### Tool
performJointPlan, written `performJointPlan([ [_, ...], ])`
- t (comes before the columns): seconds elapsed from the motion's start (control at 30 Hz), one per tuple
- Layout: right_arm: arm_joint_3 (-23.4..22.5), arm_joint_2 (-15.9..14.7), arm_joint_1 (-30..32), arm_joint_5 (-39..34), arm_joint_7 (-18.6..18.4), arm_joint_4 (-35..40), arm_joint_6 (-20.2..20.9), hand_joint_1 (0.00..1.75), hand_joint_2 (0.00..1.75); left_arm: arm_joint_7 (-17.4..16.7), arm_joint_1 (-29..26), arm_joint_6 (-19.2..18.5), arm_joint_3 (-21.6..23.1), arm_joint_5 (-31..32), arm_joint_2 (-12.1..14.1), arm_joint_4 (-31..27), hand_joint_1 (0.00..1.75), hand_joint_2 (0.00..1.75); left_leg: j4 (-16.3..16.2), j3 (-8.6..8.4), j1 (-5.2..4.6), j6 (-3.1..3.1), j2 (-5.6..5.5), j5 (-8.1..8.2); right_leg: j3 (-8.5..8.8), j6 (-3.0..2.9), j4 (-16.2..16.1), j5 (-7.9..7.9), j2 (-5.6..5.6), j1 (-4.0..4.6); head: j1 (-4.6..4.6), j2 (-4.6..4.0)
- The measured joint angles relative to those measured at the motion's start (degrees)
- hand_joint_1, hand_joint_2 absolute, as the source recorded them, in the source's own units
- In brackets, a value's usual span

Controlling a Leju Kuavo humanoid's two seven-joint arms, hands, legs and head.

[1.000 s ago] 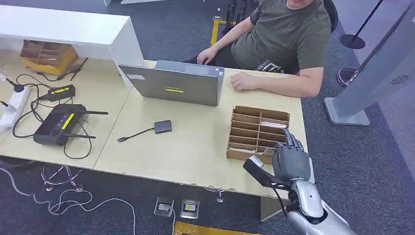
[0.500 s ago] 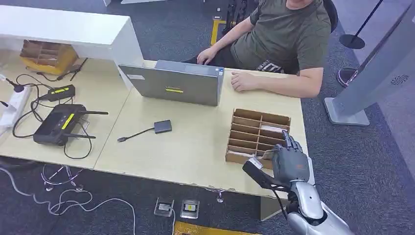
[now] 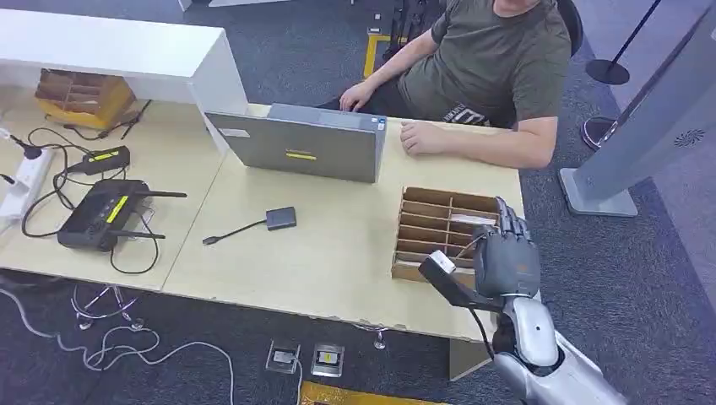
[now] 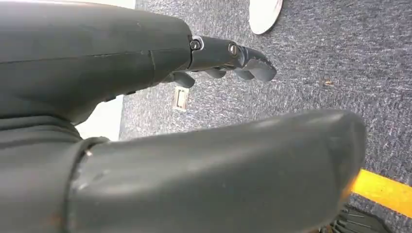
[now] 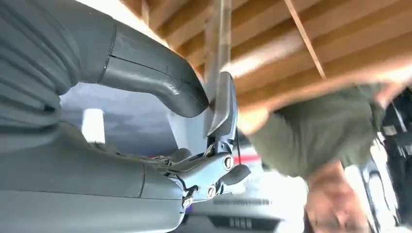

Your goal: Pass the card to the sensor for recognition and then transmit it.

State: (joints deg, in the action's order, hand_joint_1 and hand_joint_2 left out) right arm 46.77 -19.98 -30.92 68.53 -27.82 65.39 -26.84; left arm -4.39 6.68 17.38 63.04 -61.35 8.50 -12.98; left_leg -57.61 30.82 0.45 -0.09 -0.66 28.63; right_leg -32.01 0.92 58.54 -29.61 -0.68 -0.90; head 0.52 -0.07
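A cardboard rack [image 3: 439,221] of slotted compartments sits at the right end of the table [image 3: 329,253], in front of a seated person [image 3: 490,72]. Pale cards lie in some slots on its right side; the one nearest the right hand is a whitish card [image 3: 471,220]. The right hand [image 3: 505,257] hovers over the rack's right near corner, fingers extended above the slots. In the right wrist view the thumb [image 5: 150,80] and a finger [image 5: 224,104] press together on a thin grey edge standing on end against the rack's ribs, apparently a card, though whether it is truly gripped cannot be told. The left hand [image 4: 160,97] hangs over grey carpet, fingers loosely extended and holding nothing.

A second cardboard rack [image 3: 80,94] sits under a white shelf [image 3: 110,46] at far left. A laptop [image 3: 300,148] carries a small yellow label, too small to read, as are yellow stickers on the router [image 3: 101,211] and adapter [image 3: 105,159]. A small dark box [image 3: 281,218] on a cable lies mid-table
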Motion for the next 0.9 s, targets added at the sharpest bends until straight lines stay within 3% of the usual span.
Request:
performJointPlan([
  [0.17,-3.0,-0.5,-5.3,11.2,-2.3,9.8,4.2,1.75,1.75,0.0,0.0,-0.5,0.5,1.0,0.0,0.0,0.0,0.0,0.0,-0.07,0.0,0.0,0.16,0.0,-0.01,0.0,0.0,0.02,0.09,0.0,0.0,0.0],
  [0.47,-7.7,-1.4,-11.2,13.4,-0.9,20.6,8.7,1.75,1.75,0.0,0.3,-0.8,1.5,2.2,-0.2,0.0,0.0,0.0,0.0,-0.07,0.0,0.0,0.19,0.0,0.0,0.0,0.0,0.02,0.12,0.0,0.02,0.0],
  [0.63,-7.7,-1.4,-13.4,13.6,-0.6,21.0,11.1,1.75,1.75,-0.5,1.0,-0.8,2.6,3.1,-0.5,0.0,0.0,0.0,0.0,-0.05,0.0,0.0,0.18,0.0,0.01,-0.01,0.0,0.03,0.11,0.01,0.0,0.0],
  [0.77,-6.8,-0.6,-17.5,13.9,0.9,18.3,18.2,1.75,1.75,-1.1,1.7,-1.1,3.0,3.7,-0.7,0.0,0.0,0.0,0.0,-0.01,0.01,-0.01,0.17,0.0,0.01,-0.01,0.0,0.03,0.11,0.01,0.0,0.0],
  [0.9,-4.9,1.5,-22.5,13.9,1.2,12.4,22.6,1.75,1.75,-1.2,2.2,-1.2,3.9,3.9,-0.8,0.0,0.0,0.0,0.0,0.0,0.02,-0.02,0.15,-0.02,0.01,-0.02,0.0,0.03,0.08,0.02,0.0,0.0],
])
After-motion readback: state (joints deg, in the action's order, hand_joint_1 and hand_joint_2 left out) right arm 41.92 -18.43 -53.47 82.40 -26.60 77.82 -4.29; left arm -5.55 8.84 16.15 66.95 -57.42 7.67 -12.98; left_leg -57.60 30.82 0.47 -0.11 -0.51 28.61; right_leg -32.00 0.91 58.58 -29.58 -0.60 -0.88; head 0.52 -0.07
